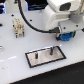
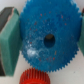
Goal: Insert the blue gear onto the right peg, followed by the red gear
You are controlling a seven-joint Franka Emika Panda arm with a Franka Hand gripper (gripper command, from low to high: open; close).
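The blue gear (image 2: 47, 37) fills the wrist view, flat, with its centre hole showing. My gripper (image 2: 46, 44) has a teal finger pad (image 2: 9, 42) touching the gear's teeth on one side, and the other pad shows at the opposite edge; it looks shut on the gear. In the exterior view the gripper (image 1: 64, 37) holds the blue gear (image 1: 64, 36) just above the table, toward that view's right and behind the grey plate (image 1: 58, 56). The right peg (image 1: 50, 50) stands bare on the plate. The red gear (image 2: 34, 77) lies next to the blue gear; it is hidden in the exterior view.
A second peg (image 1: 38, 56) stands on the plate toward the exterior view's left. A small beige and white object (image 1: 19, 27) stands on the white table at that view's left. A black cable (image 1: 31, 22) arcs from the arm.
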